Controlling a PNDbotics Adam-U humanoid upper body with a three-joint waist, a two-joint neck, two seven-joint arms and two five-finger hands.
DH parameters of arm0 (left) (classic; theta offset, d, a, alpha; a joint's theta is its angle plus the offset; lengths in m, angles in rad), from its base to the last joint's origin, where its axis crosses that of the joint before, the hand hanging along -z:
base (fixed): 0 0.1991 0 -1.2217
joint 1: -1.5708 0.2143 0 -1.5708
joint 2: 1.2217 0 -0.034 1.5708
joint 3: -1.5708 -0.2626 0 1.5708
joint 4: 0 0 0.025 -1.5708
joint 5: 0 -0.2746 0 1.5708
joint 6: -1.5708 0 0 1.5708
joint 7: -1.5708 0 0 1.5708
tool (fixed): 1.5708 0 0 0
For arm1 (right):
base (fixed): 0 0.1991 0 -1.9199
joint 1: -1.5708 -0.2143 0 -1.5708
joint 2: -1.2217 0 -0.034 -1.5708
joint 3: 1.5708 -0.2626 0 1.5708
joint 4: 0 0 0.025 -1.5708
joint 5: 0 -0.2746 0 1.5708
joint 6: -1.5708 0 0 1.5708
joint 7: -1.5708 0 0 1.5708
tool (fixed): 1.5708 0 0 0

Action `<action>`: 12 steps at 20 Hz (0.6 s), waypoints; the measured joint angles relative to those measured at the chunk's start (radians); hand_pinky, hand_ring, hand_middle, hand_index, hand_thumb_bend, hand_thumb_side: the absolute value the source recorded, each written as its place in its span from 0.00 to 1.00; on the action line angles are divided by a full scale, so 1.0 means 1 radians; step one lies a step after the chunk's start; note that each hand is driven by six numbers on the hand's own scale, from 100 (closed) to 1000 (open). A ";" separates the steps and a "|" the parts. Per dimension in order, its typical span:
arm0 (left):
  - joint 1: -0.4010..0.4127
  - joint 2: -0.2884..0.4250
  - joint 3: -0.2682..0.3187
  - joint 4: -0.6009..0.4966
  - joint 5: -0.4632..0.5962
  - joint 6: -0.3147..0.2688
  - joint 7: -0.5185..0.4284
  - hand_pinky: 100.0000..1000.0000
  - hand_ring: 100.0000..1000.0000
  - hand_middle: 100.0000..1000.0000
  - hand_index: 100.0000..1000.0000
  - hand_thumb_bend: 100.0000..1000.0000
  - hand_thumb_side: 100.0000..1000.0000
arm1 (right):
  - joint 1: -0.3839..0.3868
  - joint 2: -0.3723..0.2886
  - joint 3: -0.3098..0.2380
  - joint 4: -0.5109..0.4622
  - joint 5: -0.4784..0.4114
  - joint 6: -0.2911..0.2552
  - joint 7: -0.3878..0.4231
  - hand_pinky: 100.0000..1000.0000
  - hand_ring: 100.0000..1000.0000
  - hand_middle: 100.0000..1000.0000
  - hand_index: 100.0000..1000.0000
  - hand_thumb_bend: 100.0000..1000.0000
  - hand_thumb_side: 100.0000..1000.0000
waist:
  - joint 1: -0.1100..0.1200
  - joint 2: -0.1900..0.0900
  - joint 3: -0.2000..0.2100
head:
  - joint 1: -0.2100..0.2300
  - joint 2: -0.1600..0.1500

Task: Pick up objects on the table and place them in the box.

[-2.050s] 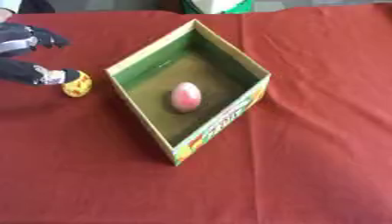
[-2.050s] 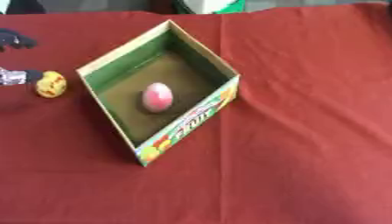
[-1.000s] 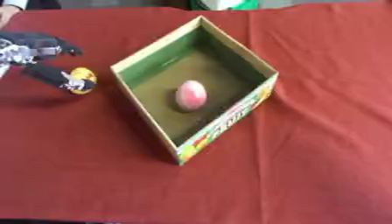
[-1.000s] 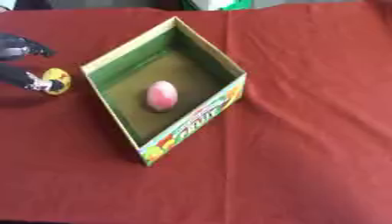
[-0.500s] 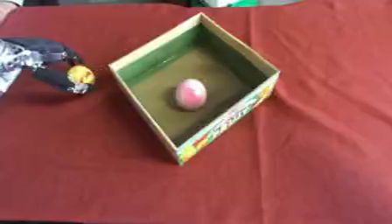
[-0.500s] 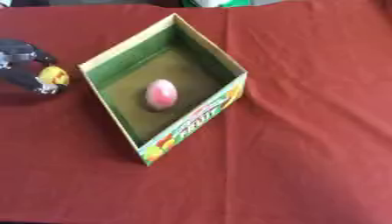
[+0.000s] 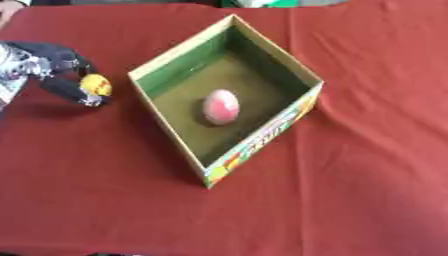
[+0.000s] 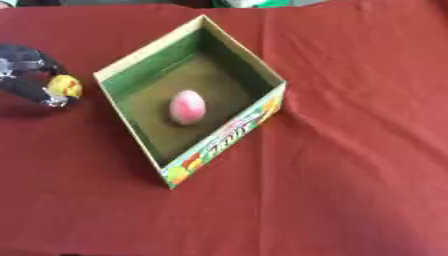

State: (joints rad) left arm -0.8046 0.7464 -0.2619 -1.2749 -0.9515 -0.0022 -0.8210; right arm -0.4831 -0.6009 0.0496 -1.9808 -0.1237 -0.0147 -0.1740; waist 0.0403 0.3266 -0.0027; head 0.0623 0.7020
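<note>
In the left eye view, the left hand (image 7: 48, 70) comes in from the left edge with its dark fingers and thumb curled round a small yellow object (image 7: 95, 84), which sits pinched at the fingertips just left of the box (image 7: 179, 52). The object appears to be at or barely above the red table (image 7: 367, 175); whether it has cleared the cloth I cannot tell. The box is an open cardboard tray with green inner walls and a printed front side, turned corner-on, and 1 pink egg-shaped object (image 7: 220, 106) already lies near the middle of its floor. By my reading the step in hand is the grasp of the yellow piece; the next move calls for lifting it high enough to clear the near left wall, carrying it rightward over the opening, and releasing it beside the pink one rather than on top of it. In the right eye view the same hand (image 8: 26, 75) shows only partly at the left edge, fingers bent downward and inward around the yellow object (image 8: 65, 86), with a dark shadow on the cloth beneath. The wrist angles in from the upper left. The right hand shows in neither view.
</note>
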 measured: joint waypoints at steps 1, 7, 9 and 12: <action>-0.001 0.000 0.000 0.000 -0.003 -0.002 -0.001 0.76 0.86 0.75 0.91 0.32 0.76 | 0.000 0.000 0.000 0.000 -0.001 0.000 0.000 0.83 0.80 0.71 0.88 0.00 0.68 | 0.000 0.000 0.000 | 0.001 0.000; -0.005 0.000 0.000 0.002 -0.010 -0.013 -0.002 0.62 0.72 0.58 0.72 0.14 0.59 | 0.000 0.008 0.000 0.000 -0.002 0.002 0.002 0.83 0.80 0.71 0.88 0.00 0.68 | -0.002 0.000 -0.003 | 0.011 0.000; -0.006 0.000 0.000 0.006 -0.009 -0.013 0.001 0.59 0.68 0.56 0.67 0.04 0.49 | 0.000 0.009 0.000 0.000 -0.002 0.003 0.002 0.83 0.80 0.71 0.88 0.00 0.68 | -0.003 0.000 -0.003 | 0.014 0.000; -0.006 -0.004 0.000 0.008 -0.007 -0.003 0.019 0.57 0.66 0.54 0.61 0.00 0.36 | 0.000 0.013 -0.001 0.000 -0.002 0.006 0.003 0.83 0.80 0.71 0.88 0.00 0.68 | -0.003 0.000 -0.004 | 0.016 0.000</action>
State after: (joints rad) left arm -0.8102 0.7425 -0.2618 -1.2668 -0.9588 -0.0050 -0.8021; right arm -0.4827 -0.5876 0.0489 -1.9808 -0.1256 -0.0089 -0.1712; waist 0.0376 0.3264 -0.0068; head 0.0778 0.7017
